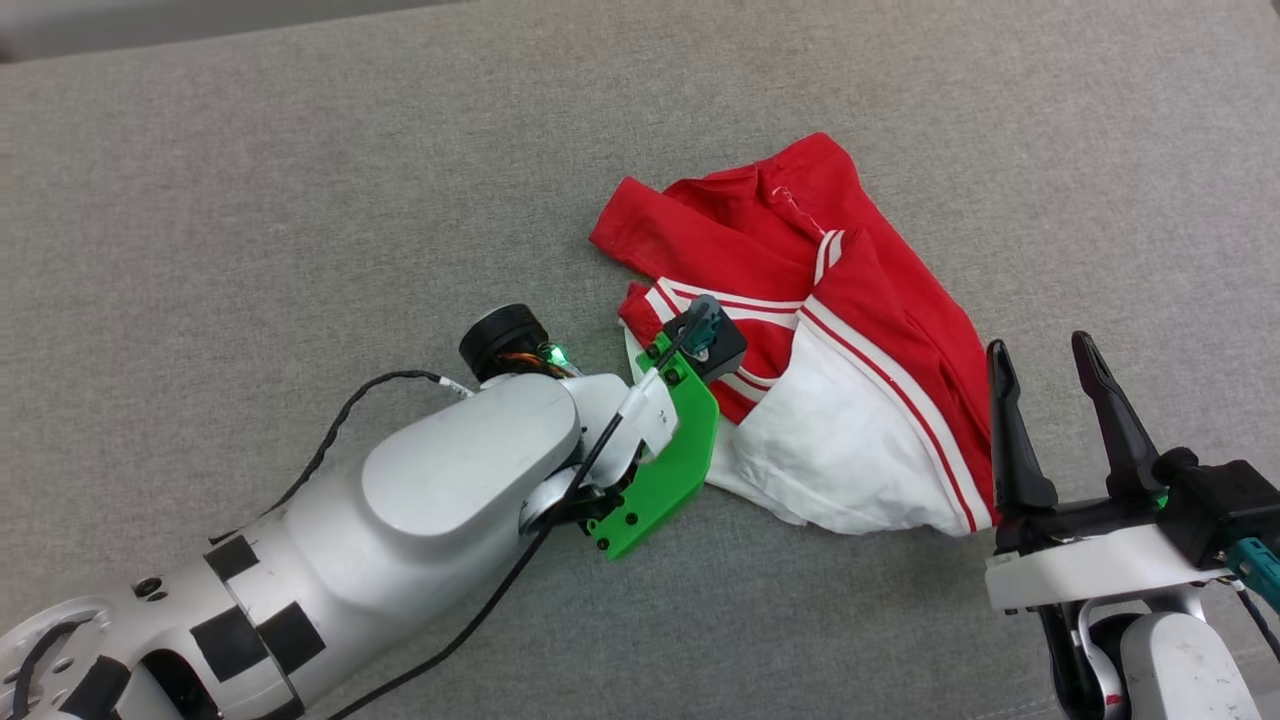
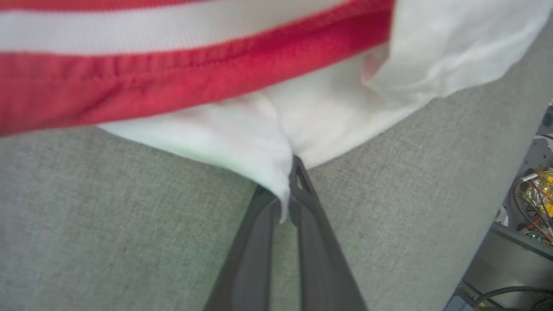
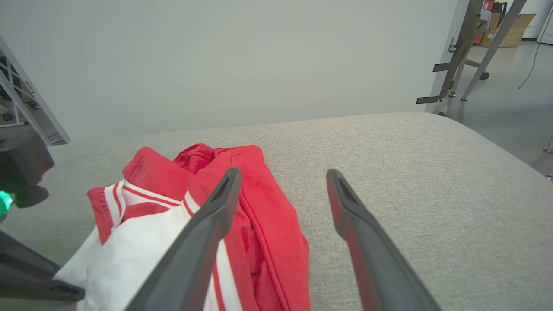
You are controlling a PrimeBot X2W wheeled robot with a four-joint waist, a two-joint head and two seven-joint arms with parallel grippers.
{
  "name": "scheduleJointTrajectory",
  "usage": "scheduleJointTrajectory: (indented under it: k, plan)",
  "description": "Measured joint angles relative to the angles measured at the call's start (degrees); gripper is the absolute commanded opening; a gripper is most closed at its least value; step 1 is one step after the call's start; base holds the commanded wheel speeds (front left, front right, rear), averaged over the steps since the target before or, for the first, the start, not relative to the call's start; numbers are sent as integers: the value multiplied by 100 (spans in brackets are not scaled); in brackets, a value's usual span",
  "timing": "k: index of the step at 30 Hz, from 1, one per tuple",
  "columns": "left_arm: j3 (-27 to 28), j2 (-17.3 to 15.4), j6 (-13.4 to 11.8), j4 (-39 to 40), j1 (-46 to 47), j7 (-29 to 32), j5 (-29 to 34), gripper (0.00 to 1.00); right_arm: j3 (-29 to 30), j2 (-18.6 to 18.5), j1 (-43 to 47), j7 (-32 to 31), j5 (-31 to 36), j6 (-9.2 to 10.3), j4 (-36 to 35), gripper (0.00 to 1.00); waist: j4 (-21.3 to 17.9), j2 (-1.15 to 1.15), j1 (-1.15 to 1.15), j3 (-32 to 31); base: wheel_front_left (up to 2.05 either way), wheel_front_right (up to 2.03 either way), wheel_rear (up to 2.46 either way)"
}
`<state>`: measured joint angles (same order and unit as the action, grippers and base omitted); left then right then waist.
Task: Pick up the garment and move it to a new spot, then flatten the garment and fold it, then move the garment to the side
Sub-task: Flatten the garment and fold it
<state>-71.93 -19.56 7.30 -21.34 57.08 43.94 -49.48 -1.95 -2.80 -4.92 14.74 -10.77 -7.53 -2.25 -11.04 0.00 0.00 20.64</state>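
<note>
Garment (image 1: 860,300), crumpled red jersey shirt with white striped-trim sleeve: position? (A)
On grey woven table (image 1: 300,200). Left hand (image 2: 285,190) clenched on white hem, apparently its edge; right hand (image 1: 1042,350) released, just beside it. (B)

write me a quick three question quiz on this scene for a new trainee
1. True or false: the left gripper is shut on white cloth of the garment.
2. The right gripper is: A) open, holding nothing; B) shut on a red sleeve; C) pinching the striped trim.
3. What colour is the fabric surface under the garment?
Key: 1 true; 2 A; 3 grey.
</note>
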Motion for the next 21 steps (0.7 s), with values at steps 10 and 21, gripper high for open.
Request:
scheduleJointTrajectory:
  k: [10, 21]
  plan:
    - [-159, -267, 1, 593, 125, -1540, -400, 0, 60, 1, 30, 0, 52, 0, 8, 100, 307, 0, 0, -351, 0, 0, 0]
    - [140, -1574, -70, 1173, 79, -2227, -949, 0, 171, 2, 238, 0, 51, 0, 11, 100, 838, 0, 0, -664, 0, 0, 0]
